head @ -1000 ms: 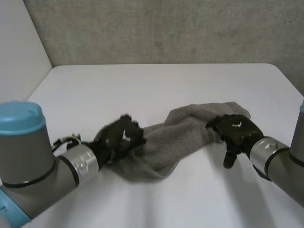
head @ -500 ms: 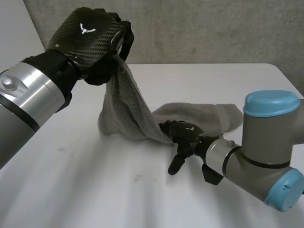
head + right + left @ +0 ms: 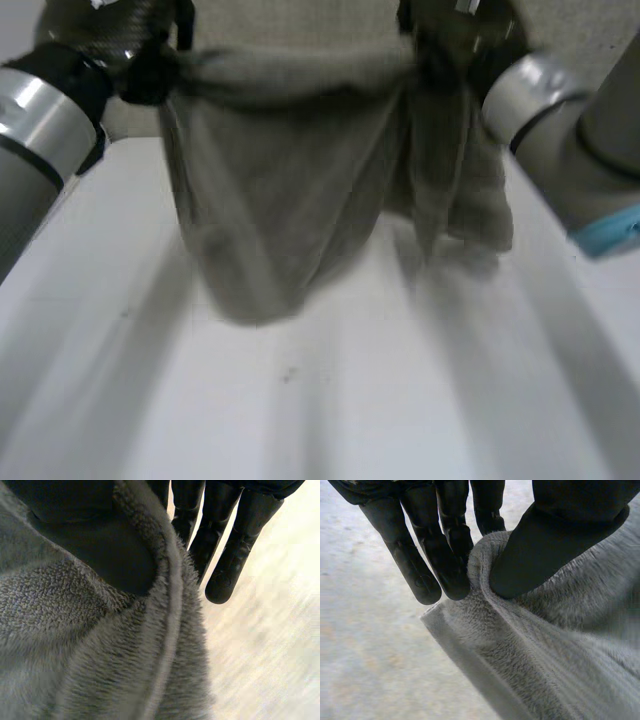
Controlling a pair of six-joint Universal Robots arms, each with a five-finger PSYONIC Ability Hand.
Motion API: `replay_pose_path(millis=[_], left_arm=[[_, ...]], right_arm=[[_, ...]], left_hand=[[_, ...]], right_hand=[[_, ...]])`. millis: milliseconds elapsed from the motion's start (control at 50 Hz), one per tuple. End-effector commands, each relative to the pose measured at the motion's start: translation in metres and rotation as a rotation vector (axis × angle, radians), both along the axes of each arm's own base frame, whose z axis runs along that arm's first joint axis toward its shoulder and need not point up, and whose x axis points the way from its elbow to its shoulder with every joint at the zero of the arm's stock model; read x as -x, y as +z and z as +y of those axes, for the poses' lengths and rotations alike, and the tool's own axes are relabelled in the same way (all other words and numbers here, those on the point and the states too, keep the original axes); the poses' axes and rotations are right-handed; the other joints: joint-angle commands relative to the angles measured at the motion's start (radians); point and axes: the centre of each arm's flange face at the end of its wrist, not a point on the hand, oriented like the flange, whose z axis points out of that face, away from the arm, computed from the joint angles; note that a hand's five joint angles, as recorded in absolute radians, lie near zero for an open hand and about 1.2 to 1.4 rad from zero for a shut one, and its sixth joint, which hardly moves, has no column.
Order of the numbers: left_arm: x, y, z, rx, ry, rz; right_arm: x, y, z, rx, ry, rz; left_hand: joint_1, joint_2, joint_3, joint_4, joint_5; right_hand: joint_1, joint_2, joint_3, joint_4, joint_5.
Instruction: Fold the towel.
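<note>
Grey fuzzy towel (image 3: 280,200) is up in the air over the white table (image 3: 330,420), strung between both hands close to the head camera. The left hand (image 3: 560,535) has one top corner pinched, with the thumb squeezing the hemmed edge against its fingers (image 3: 445,555). The right hand (image 3: 90,540) is doing the same at the other end of the top edge, cloth clamped between the thumb and its fingers (image 3: 225,555). From the head view the top edge runs roughly level, the middle sags down like a pouch, and a bunched fold dangles below the right hand. Can't tell if the low end touches the table.
</note>
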Motion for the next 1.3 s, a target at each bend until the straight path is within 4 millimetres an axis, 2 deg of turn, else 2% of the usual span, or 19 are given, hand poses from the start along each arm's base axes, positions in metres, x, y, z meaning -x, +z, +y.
replay_pose_path(millis=[20,80,120,140,180,240,280,300,340,420,560,620,760,960,1000,1020,1040,1180,1300], left_arm=[[-0.008,0.010,-0.023,0.082,0.124,0.070],[-0.009,0.002,-0.025,0.064,0.130,0.064],[-0.010,-0.022,-0.024,-0.001,0.130,0.029],[-0.010,-0.022,-0.024,-0.001,0.130,0.029],[-0.012,-0.054,-0.017,-0.091,0.126,-0.013],[-0.013,-0.073,-0.012,-0.142,0.124,-0.036],[-0.016,-0.108,0.002,-0.240,0.110,-0.087],[-0.016,-0.109,0.002,-0.241,0.110,-0.087],[-0.016,-0.135,0.016,-0.321,0.068,-0.126],[-0.015,-0.148,0.027,-0.364,0.026,-0.150],[-0.016,-0.144,0.027,-0.350,0.026,-0.144],[-0.016,-0.143,0.028,-0.346,0.024,-0.143],[-0.017,-0.128,0.028,-0.291,0.026,-0.120],[-0.016,-0.126,0.029,-0.275,0.025,-0.114],[-0.016,-0.127,0.030,-0.276,0.025,-0.115],[-0.016,-0.127,0.030,-0.276,0.025,-0.115],[-0.016,-0.127,0.030,-0.276,0.026,-0.115],[-0.016,-0.125,0.032,-0.275,0.023,-0.113],[-0.019,-0.108,0.037,-0.229,0.025,-0.086]], right_arm=[[-0.004,0.058,0.000,0.403,-0.062,-0.003],[-0.005,0.046,-0.001,0.361,-0.056,0.026],[-0.007,0.010,0.000,0.207,-0.010,0.120],[-0.007,0.010,0.000,0.206,-0.010,0.121],[-0.007,-0.037,0.007,-0.015,0.051,0.254],[-0.005,-0.058,0.014,-0.134,0.075,0.335],[0.003,-0.096,0.029,-0.340,0.115,0.499],[0.003,-0.096,0.029,-0.341,0.115,0.500],[0.010,-0.119,0.040,-0.473,0.149,0.604],[0.014,-0.129,0.038,-0.497,0.142,0.614],[0.028,-0.132,0.030,-0.504,0.070,0.506],[0.031,-0.130,0.032,-0.516,0.056,0.465],[0.058,-0.150,0.037,-0.614,-0.033,0.278],[0.078,-0.172,0.043,-0.642,-0.096,0.149],[0.078,-0.176,0.040,-0.628,-0.102,0.102],[0.078,-0.176,0.040,-0.628,-0.102,0.102],[0.077,-0.176,0.039,-0.617,-0.099,0.087],[0.074,-0.169,0.033,-0.580,-0.083,0.078],[0.072,-0.155,0.026,-0.536,-0.081,0.080]], left_hand=[[0.235,0.183,0.179,0.180,0.199],[0.235,0.183,0.179,0.180,0.199],[0.235,0.183,0.179,0.180,0.199],[0.235,0.183,0.179,0.180,0.199],[0.235,0.183,0.179,0.180,0.199],[0.235,0.183,0.179,0.180,0.199],[0.235,0.183,0.179,0.180,0.199],[0.235,0.183,0.179,0.180,0.199],[0.235,0.183,0.179,0.180,0.199],[0.235,0.183,0.179,0.180,0.199],[0.235,0.183,0.179,0.180,0.199],[0.235,0.183,0.179,0.180,0.199],[0.235,0.183,0.179,0.180,0.199],[0.235,0.183,0.179,0.180,0.199],[0.235,0.183,0.179,0.180,0.199],[0.235,0.183,0.179,0.180,0.199],[0.235,0.183,0.179,0.180,0.199],[0.235,0.183,0.179,0.180,0.199],[0.235,0.183,0.179,0.180,0.199]], right_hand=[[0.437,0.230,0.232,0.206,0.253],[0.437,0.230,0.232,0.206,0.253],[0.437,0.230,0.232,0.206,0.253],[0.437,0.230,0.232,0.206,0.253],[0.437,0.230,0.232,0.206,0.253],[0.437,0.230,0.232,0.206,0.253],[0.437,0.230,0.232,0.206,0.253],[0.437,0.230,0.232,0.206,0.253],[0.437,0.230,0.232,0.206,0.253],[0.400,0.193,0.195,0.169,0.217],[-0.295,-0.502,-0.500,-0.526,-0.479],[-0.317,-0.524,-0.522,-0.548,-0.500],[-0.387,-0.594,-0.592,-0.618,-0.571],[-0.261,-0.468,-0.466,-0.492,-0.444],[0.119,-0.088,-0.086,-0.113,-0.065],[0.121,-0.086,-0.084,-0.110,-0.063],[0.382,0.175,0.177,0.151,0.199],[0.437,0.230,0.232,0.206,0.253],[0.437,0.230,0.232,0.206,0.253]])
